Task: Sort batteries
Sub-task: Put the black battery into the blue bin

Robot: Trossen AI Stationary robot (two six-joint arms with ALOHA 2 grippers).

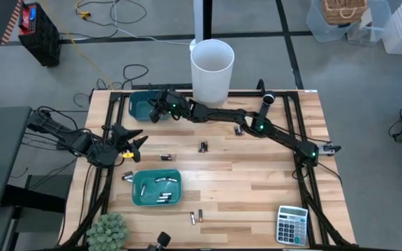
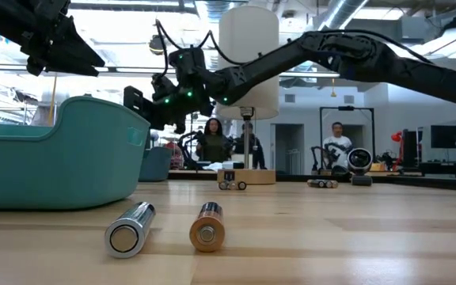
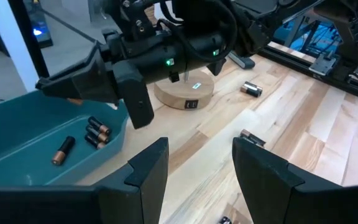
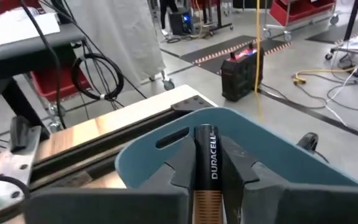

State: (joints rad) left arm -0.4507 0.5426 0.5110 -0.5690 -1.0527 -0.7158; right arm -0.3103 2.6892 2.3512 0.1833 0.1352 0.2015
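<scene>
The right gripper [image 4: 207,180] holds a black-and-copper Duracell battery [image 4: 205,163] in narrow jaws above the far teal plastic bin [image 1: 140,106]. Best released well inside the rim. The left gripper [image 1: 137,139] waits, jaws apart and empty.

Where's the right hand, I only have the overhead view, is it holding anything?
Observer: Yes. The right hand grips a Duracell battery, over the far bin.
Operator: Anything in that bin already?
Observer: A few copper-topped cells lie inside, seen from the left wrist.
Operator: And the left hand?
Observer: The left hand is open, empty, above the table.
</scene>
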